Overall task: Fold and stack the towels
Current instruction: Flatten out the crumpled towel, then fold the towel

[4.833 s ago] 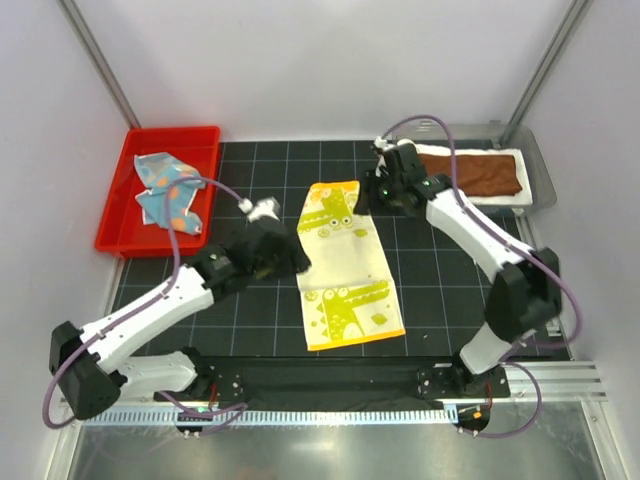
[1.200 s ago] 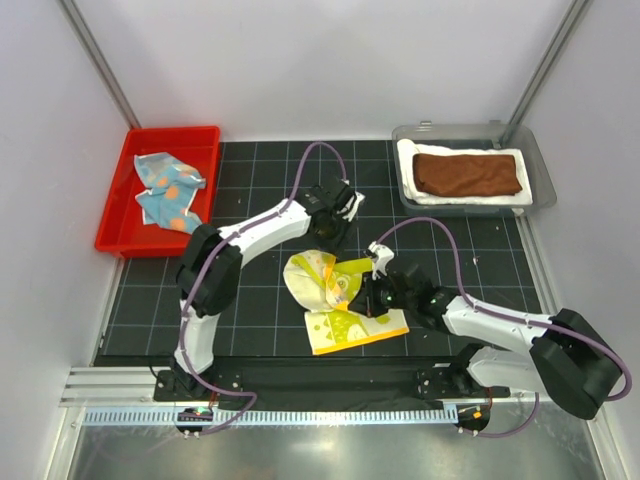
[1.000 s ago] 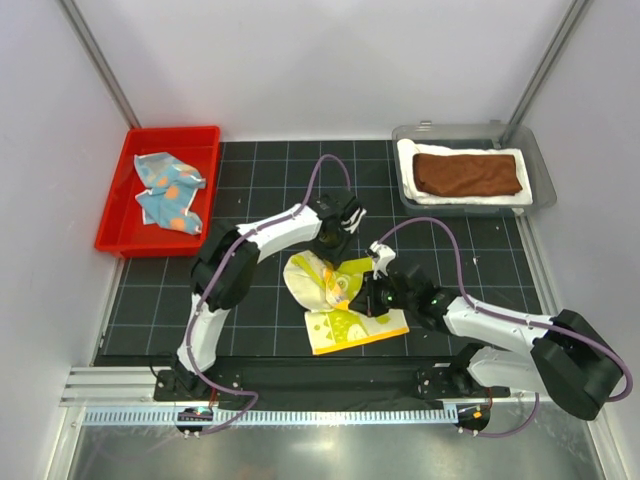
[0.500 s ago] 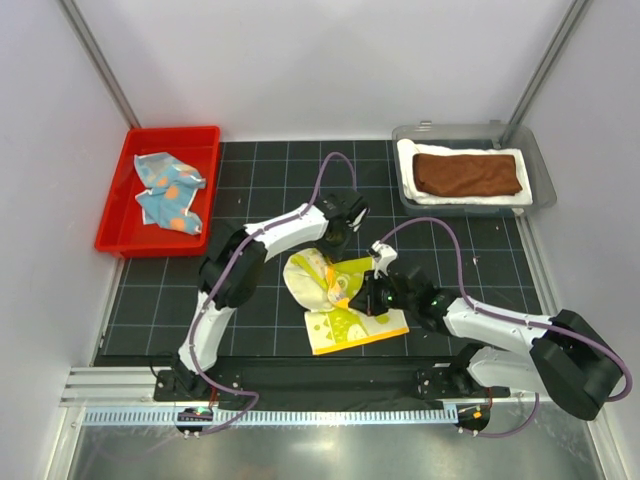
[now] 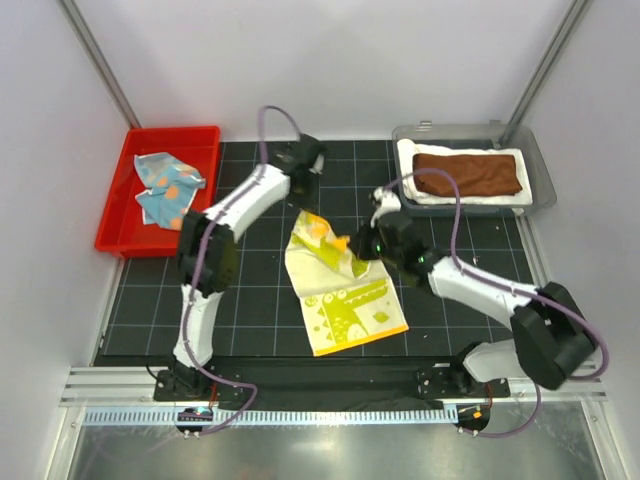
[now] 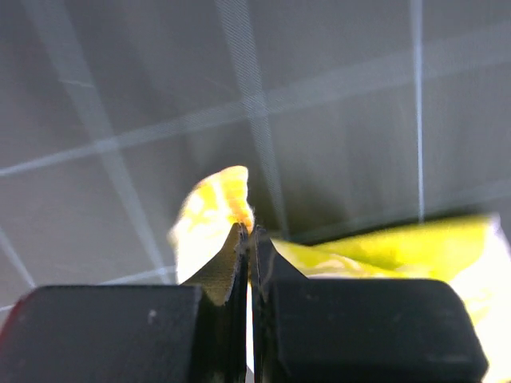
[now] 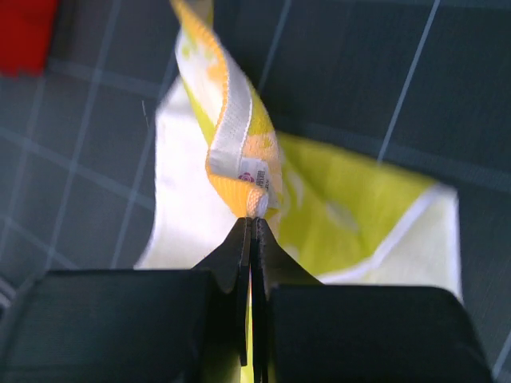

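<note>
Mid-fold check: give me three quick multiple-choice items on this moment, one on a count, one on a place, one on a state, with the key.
1. Towels in the red bin: A none, B one, C two.
2. The brown towel is: A in the red bin, B held in the air, C in the grey tray.
3. The right gripper is: A shut on the yellow towel, B open, C shut on nothing.

B: only the blue spotted towel lies there.
C: it lies flat in that tray.
A: the wrist view shows its hem pinched.
</note>
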`<state>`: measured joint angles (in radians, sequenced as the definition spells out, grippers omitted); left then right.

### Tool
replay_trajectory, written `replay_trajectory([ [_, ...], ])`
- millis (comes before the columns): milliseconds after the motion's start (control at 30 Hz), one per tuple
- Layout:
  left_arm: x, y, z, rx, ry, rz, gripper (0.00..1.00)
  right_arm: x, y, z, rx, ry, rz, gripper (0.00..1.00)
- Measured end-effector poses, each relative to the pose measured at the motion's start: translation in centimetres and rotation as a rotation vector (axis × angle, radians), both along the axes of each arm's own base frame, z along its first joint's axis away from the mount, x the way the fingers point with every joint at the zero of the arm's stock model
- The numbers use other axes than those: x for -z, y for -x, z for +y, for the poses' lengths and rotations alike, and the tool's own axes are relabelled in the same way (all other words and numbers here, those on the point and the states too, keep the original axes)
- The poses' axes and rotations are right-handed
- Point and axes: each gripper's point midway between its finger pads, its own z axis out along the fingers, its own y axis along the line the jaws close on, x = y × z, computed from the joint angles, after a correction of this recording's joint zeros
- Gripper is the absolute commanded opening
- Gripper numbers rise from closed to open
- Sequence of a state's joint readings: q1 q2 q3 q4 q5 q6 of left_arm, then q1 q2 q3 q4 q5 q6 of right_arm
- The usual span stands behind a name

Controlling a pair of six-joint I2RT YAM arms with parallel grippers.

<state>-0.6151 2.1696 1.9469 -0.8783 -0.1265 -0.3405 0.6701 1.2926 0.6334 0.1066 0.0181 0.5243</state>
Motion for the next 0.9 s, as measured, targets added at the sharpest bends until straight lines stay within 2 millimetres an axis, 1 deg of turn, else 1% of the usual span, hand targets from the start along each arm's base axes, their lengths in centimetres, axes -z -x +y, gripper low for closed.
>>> replay_trajectory([
  [33, -0.8, -1.2, 1.2, -0.050, 0.048, -0.004, 0.00, -1.6, -2.3, 0.0, 0.029, -0.003, -0.033, 0.01],
  [100, -2.9, -4.2, 4.6, -0.178, 0.174, -0.015, 0.00, -5.3, -7.4, 0.4, 0.071, -0.023, -0.119, 0.01],
  [167, -5.3, -7.5, 8.0, -0.291, 0.298, -0.055, 0.00, -8.7, -12.0, 0.6, 0.100, -0.045, -0.212, 0.01],
  [200, -6.6, -9.0, 9.5, -0.337, 0.352, -0.077, 0.00, -10.3, -14.0, 0.7, 0.102, -0.055, -0.257, 0.01],
  [233, -7.9, -10.3, 10.5, -0.368, 0.409, -0.094, 0.00, -11.4, -15.7, 0.8, 0.100, -0.060, -0.291, 0.01],
  [267, -9.4, -11.5, 10.9, -0.385, 0.466, -0.118, 0.00, -12.7, -17.5, 0.9, 0.095, -0.069, -0.332, 0.01],
  [333, -12.0, -13.5, 10.9, -0.394, 0.556, -0.168, 0.00, -14.0, -20.2, 1.2, 0.069, -0.074, -0.394, 0.01],
  [400, -14.1, -15.2, 10.1, -0.385, 0.653, -0.205, 0.00, -14.5, -22.8, 1.4, 0.038, -0.068, -0.441, 0.01],
  [467, -14.8, -16.5, 9.2, -0.385, 0.731, -0.215, 0.00, -14.3, -25.1, 1.6, 0.011, -0.054, -0.469, 0.01],
  [533, -14.5, -17.9, 8.6, -0.394, 0.795, -0.211, 0.00, -13.9, -27.6, 1.7, -0.013, -0.041, -0.495, 0.01],
  [633, -12.0, -19.6, 8.1, -0.428, 0.841, -0.174, 0.00, -12.3, -30.3, 1.8, -0.050, -0.025, -0.508, 0.01],
  [700, -9.6, -20.2, 8.3, -0.465, 0.840, -0.136, 0.00, -10.8, -31.2, 1.7, -0.076, -0.011, -0.503, 0.01],
  [733, -8.8, -20.3, 8.4, -0.480, 0.837, -0.121, 0.00, -10.0, -31.4, 1.5, -0.087, -0.002, -0.499, 0.01],
  [800, -6.7, -20.0, 9.1, -0.520, 0.811, -0.088, 0.00, -8.9, -31.6, 1.3, -0.113, 0.008, -0.491, 0.01],
  [900, -5.1, -19.8, 10.0, -0.558, 0.783, -0.072, 0.00, -8.3, -31.4, 1.0, -0.156, 0.015, -0.501, 0.01],
])
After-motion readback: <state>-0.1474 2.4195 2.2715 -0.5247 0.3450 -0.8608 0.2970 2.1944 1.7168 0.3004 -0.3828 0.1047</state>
